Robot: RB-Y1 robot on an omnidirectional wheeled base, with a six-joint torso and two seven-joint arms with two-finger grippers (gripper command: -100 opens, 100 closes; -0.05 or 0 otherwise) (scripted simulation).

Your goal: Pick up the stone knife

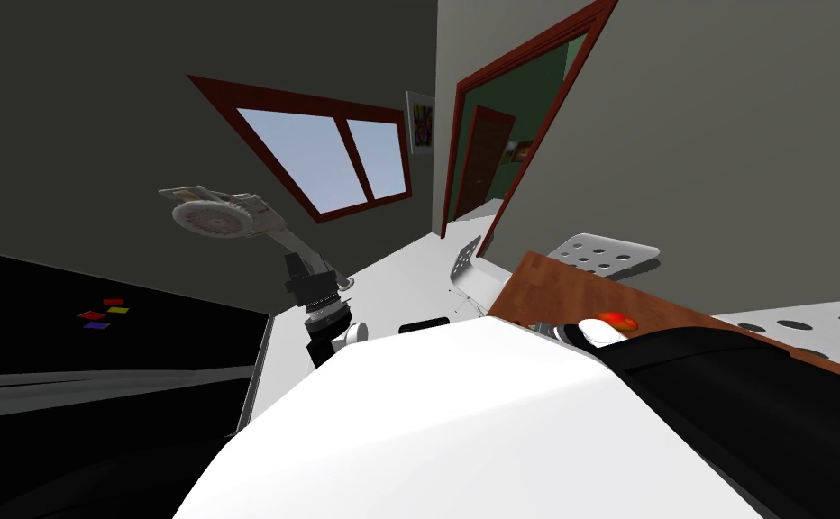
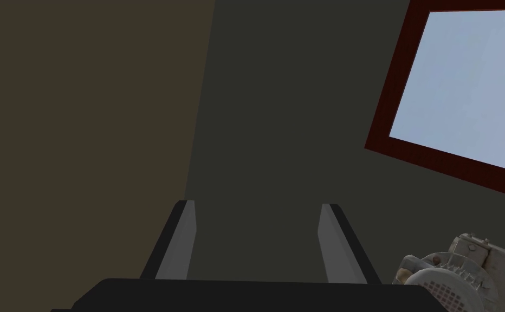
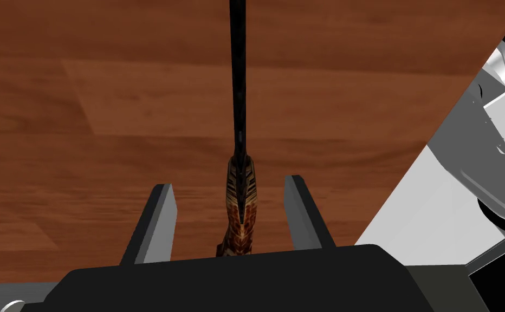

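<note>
right gripper (image 3: 228, 182) apart astride knife (image 3: 239, 130) handle, seemingly not touching | wooden table (image 3: 83, 108) | left gripper (image 2: 258, 205) apart

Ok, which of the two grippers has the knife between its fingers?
The right gripper: the patterned handle of the knife lies between its open fingers on the wooden table. The left gripper is open with nothing between its fingers.

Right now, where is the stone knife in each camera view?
Head view: too small to tell, where my right arm meets the wooden tabletop.
Right wrist view: knife on that tabletop, handle between the fingers of the open right gripper.
Left wrist view: open left gripper faces the window.
Shared landmark: the tabletop.
</note>
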